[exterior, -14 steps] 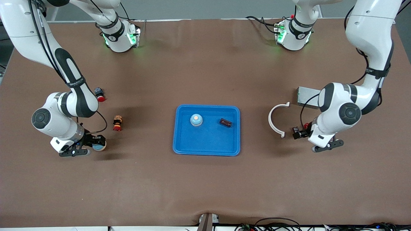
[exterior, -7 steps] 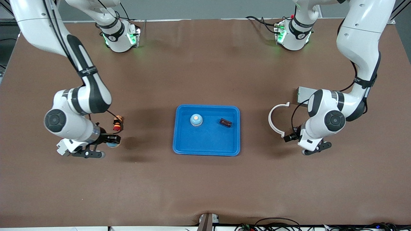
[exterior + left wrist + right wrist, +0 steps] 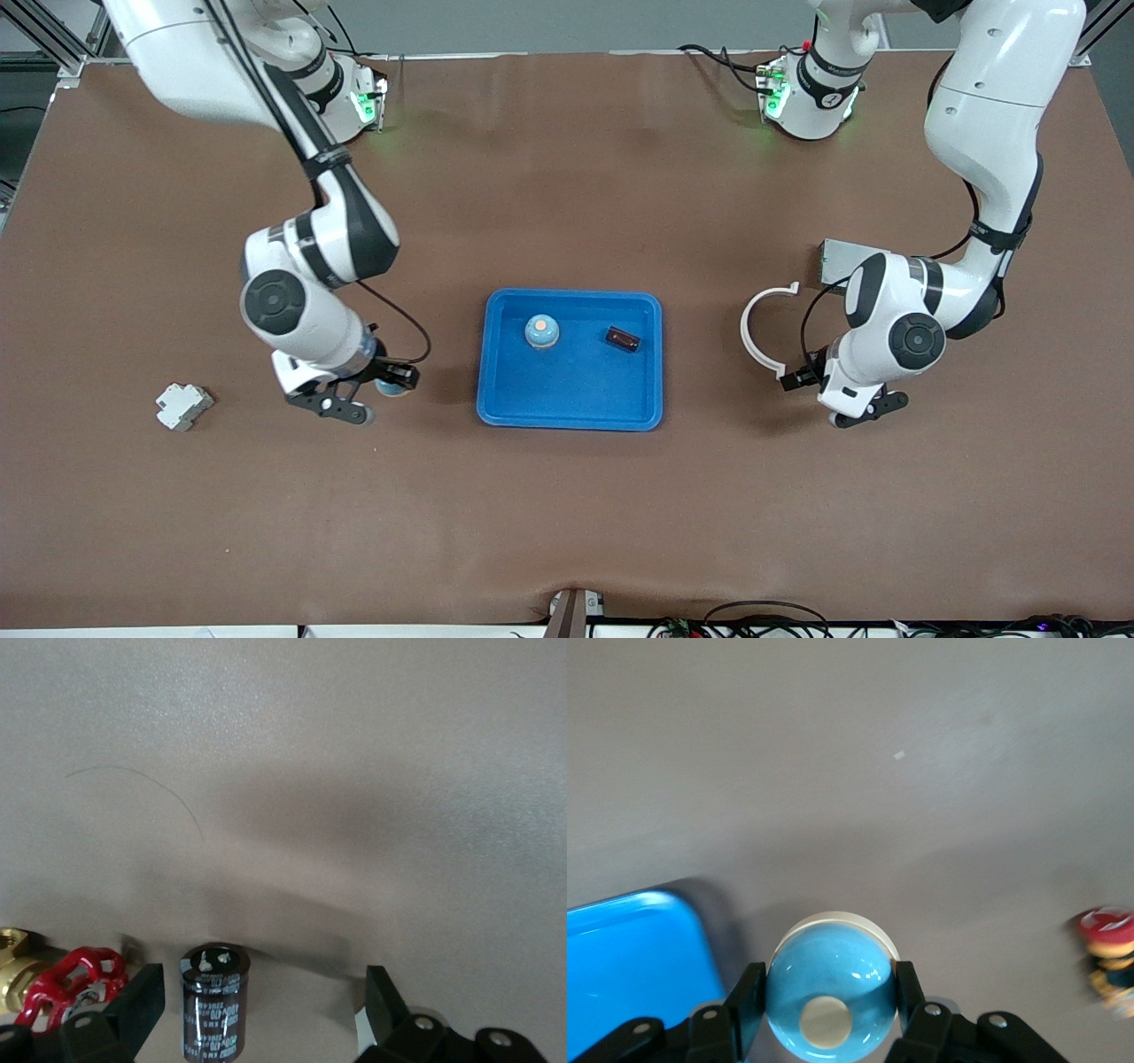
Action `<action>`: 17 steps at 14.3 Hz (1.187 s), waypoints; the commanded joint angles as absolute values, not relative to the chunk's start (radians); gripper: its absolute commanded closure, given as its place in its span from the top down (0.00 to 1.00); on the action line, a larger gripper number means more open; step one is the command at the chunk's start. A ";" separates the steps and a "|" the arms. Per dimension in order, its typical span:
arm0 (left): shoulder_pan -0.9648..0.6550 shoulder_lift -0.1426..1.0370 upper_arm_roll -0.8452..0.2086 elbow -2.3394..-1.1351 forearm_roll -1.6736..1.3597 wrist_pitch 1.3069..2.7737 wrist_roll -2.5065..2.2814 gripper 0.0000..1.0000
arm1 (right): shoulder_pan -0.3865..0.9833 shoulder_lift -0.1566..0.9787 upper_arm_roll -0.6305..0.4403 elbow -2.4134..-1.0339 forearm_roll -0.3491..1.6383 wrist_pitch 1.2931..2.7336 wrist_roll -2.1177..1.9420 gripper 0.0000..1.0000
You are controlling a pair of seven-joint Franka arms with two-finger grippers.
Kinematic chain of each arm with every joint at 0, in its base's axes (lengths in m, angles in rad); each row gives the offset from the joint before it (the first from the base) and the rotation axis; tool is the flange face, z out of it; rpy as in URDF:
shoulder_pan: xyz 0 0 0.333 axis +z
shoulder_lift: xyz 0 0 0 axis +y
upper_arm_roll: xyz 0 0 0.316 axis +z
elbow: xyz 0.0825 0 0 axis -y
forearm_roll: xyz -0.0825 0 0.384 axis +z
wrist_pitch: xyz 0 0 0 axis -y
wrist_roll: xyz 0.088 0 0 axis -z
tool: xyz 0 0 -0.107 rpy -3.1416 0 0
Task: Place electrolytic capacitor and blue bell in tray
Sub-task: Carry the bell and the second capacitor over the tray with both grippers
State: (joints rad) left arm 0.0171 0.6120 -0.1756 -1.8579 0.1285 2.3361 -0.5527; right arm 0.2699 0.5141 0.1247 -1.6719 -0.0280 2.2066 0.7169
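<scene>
The blue tray (image 3: 567, 390) lies mid-table with a blue bell (image 3: 541, 331) and a dark capacitor (image 3: 623, 338) on its side in it. My right gripper (image 3: 390, 383) hangs beside the tray, toward the right arm's end, shut on a second blue bell (image 3: 833, 983). That bell sits between both fingers (image 3: 749, 992), with the tray's corner (image 3: 629, 948) close by. My left gripper (image 3: 263, 1001) is low over the table toward the left arm's end, open. An upright black electrolytic capacitor (image 3: 214, 1005) stands between its fingers, untouched.
A red valve handle on a brass fitting (image 3: 75, 979) lies next to the upright capacitor. A white C-shaped ring (image 3: 762, 328) and a grey box (image 3: 846, 261) sit near the left arm. A small white part (image 3: 183, 406) and a red-capped button (image 3: 1109, 957) lie toward the right arm's end.
The right arm has carried its bell from the right arm's end of the table toward the tray, uncovering the white part. The left arm has shifted slightly toward the tray.
</scene>
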 commanded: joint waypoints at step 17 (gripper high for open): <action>0.023 0.615 -0.175 -1.867 0.129 2.342 -0.566 0.04 | 0.552 0.956 0.103 -1.187 -0.140 2.212 1.304 0.00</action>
